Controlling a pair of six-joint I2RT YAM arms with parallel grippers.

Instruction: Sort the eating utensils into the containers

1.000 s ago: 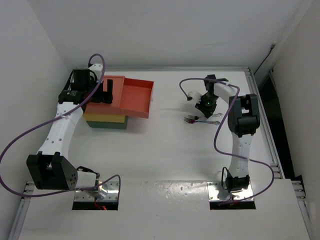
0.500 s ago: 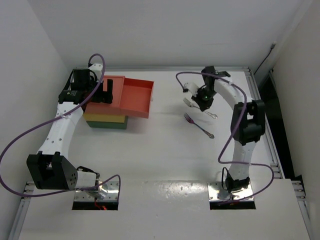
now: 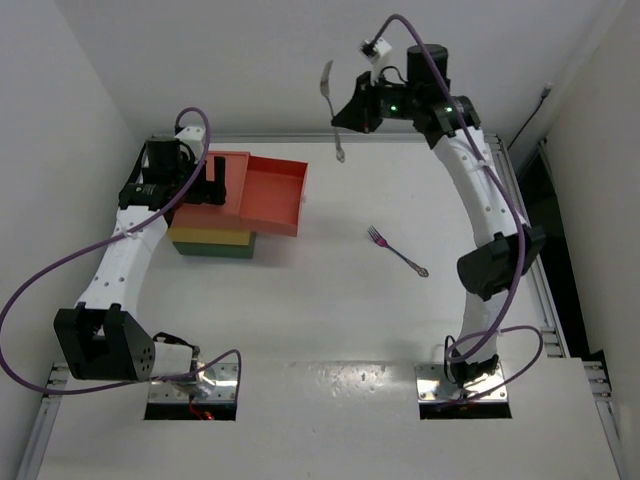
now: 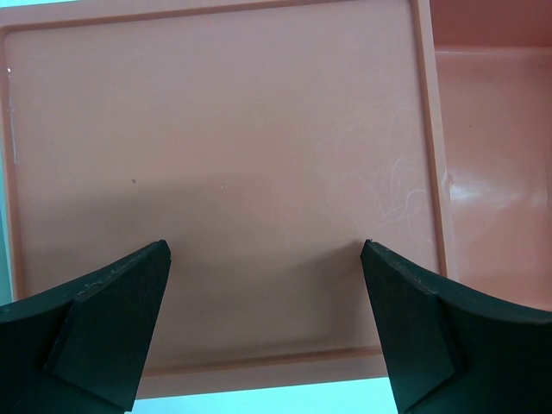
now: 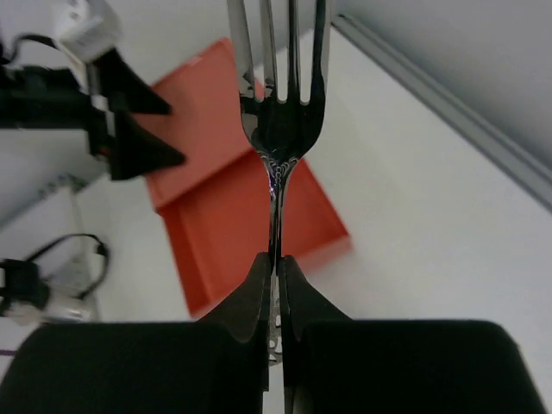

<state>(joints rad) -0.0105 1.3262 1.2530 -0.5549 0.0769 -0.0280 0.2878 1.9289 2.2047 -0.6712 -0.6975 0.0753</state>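
A second ago the right gripper (image 3: 343, 112) was low over two utensils lying together right of centre on the white table (image 3: 330, 320). Now the arm has swung high toward the top of the overhead view, carrying a slim silver metal fork (image 3: 327, 88) with it. A second thin, darker fork (image 3: 397, 250) is left alone on the table, right of centre. We take this to mean the pick succeeded and the carry toward the containers has begun. In the right wrist view the black fingers (image 5: 259, 285) are pressed together on the fork's narrow handle (image 5: 276, 216). The tines stand straight up at the top of the frame, and the open red-orange drawer (image 5: 233, 224) shows behind and below them. In the overhead view that shallow rectangular red-orange drawer (image 3: 272, 195) sits pulled out from a stacked block at the upper left. A yellow drawer (image 3: 205, 238) and a dark green drawer (image 3: 215, 252) lie beneath it. The fork is in the air, up and to the right of the tray, not yet above it. The left gripper (image 3: 207, 185) has not moved. It hovers over the block's red-orange top panel (image 4: 216, 155) with its jaws spread as wide as they go, holding and touching nothing. We judge the left arm is simply waiting while the right delivers.
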